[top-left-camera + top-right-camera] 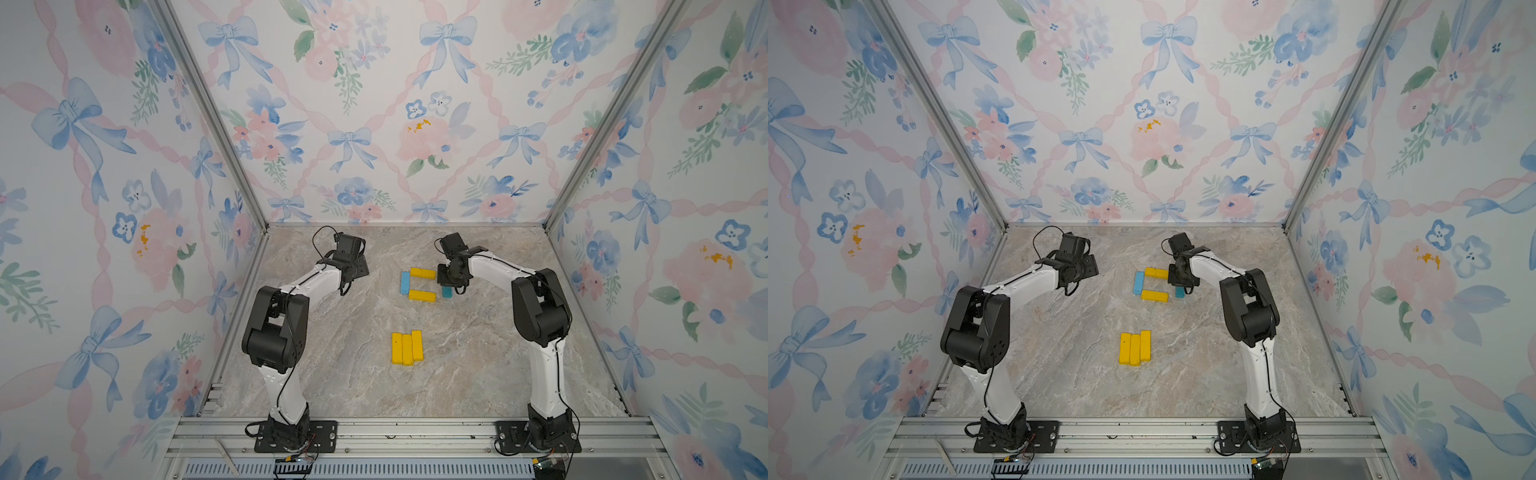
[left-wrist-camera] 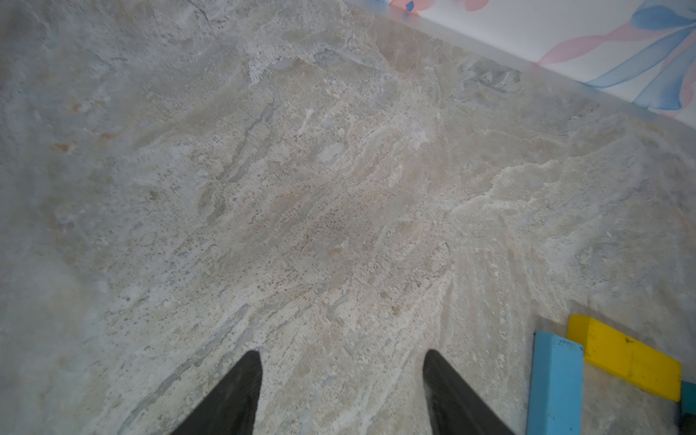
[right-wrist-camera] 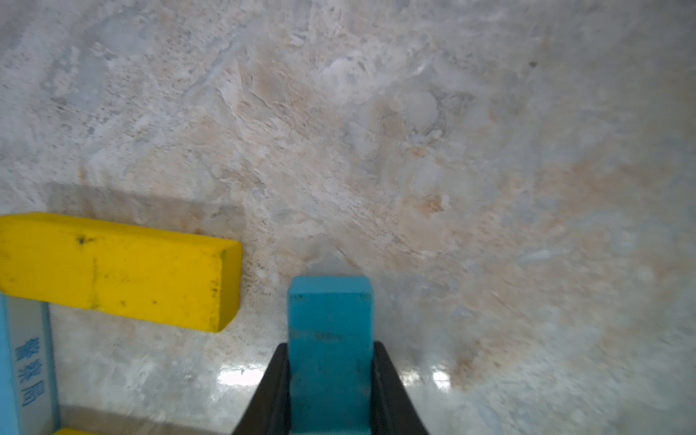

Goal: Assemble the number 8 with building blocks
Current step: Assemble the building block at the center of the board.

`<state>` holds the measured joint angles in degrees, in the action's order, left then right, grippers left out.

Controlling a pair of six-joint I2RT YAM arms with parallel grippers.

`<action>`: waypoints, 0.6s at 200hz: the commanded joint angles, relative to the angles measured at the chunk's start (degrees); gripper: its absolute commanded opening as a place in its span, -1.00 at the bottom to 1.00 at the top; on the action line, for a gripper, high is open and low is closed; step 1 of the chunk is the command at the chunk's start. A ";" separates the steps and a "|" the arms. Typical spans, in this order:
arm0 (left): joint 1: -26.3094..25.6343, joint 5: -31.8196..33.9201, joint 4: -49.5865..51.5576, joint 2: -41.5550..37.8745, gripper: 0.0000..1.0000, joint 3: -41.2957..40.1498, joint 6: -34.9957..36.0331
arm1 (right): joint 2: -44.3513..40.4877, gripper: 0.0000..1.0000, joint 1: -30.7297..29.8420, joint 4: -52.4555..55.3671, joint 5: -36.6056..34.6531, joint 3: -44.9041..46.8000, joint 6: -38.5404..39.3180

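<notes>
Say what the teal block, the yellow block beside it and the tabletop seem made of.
Teal block: probably painted wood, matte, with scuffs. Yellow block: likely the same, matte paint with dark specks. Tabletop: veined marble look, glossy glare spots; stone or printed laminate, cannot tell.

Left arm (image 1: 307,280): elbow bent, forearm reaching forward and inward.
Left gripper (image 2: 342,357): jaws apart, nothing between them.
Right arm (image 1: 494,262): elbow bent, forearm reaching inward, wrist pointing down.
Right gripper (image 3: 330,348): jaws clamped on the teal block (image 3: 329,312).
</notes>
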<state>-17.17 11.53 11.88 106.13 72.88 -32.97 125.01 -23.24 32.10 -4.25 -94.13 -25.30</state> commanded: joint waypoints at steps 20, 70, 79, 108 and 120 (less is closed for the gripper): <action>0.56 0.52 0.25 -1.49 0.41 -0.70 1.63 | 2.65 -0.45 -1.80 2.29 2.12 -1.69 -1.13; 0.76 0.38 0.26 -1.39 0.41 -0.64 1.62 | 3.07 -0.45 -2.22 2.29 2.47 -2.12 -1.48; 0.83 0.38 0.26 -1.49 0.41 -0.64 1.60 | 3.13 -0.45 -2.23 2.18 2.71 -2.14 -1.60; 0.99 0.35 0.25 -1.54 0.42 -0.55 1.63 | 3.62 -0.44 -2.73 2.18 3.06 -2.64 -2.03; 1.01 0.31 0.25 -1.53 0.41 -0.46 1.61 | 4.06 -0.44 -2.89 2.37 3.08 -3.12 -2.12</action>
<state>-16.69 11.53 11.88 106.13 72.86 -32.53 126.04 -24.93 32.47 -2.70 -95.81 -26.50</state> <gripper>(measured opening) 0.708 0.284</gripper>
